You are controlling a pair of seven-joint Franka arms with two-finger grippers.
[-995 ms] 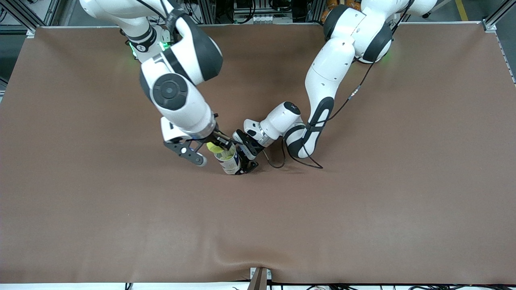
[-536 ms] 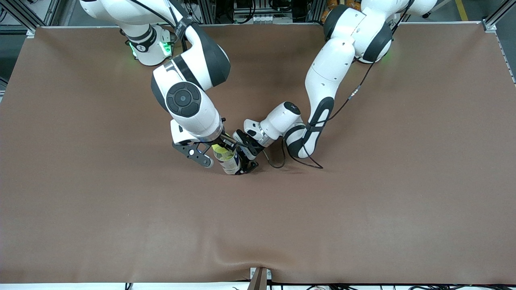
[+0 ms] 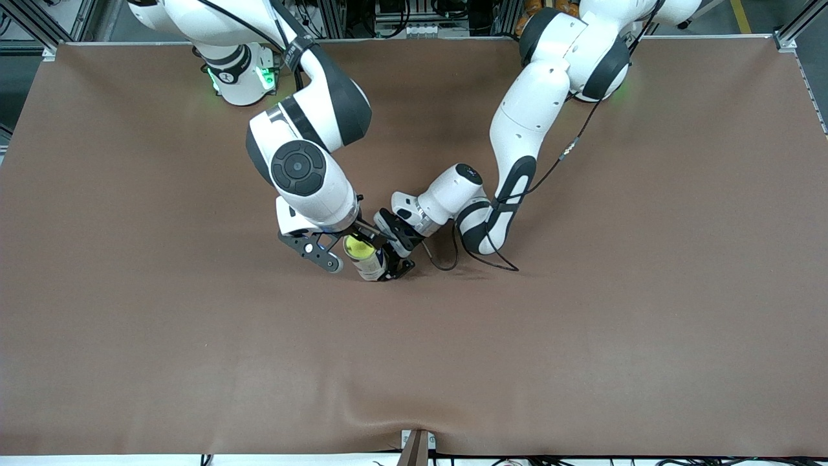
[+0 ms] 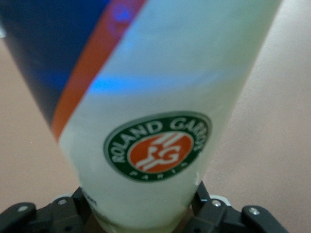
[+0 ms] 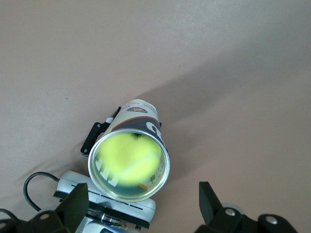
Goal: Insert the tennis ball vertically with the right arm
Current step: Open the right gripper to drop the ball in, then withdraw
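Right wrist view is looking straight down into the open mouth of the tall cylindrical tennis-ball can with the white, blue and orange label, and the fuzzy yellow-green tennis ball is sitting inside it, directly beneath the right gripper. That gripper's two dark fingers are standing wide apart on either side of the can's rim, gripping nothing. Seen from the front, the right gripper is hovering just above the can, with the ball showing yellow in its mouth. The left gripper is clamping the can low on its body, just beside the right one, and is holding it upright on the brown cloth-covered table; its wrist view is filled by the can's label, with its fingers pressing the base. Judging by this, the insertion itself looks done: the ball is in and released. What is left seems to be lifting the right arm clear, while the left is steadying the can.
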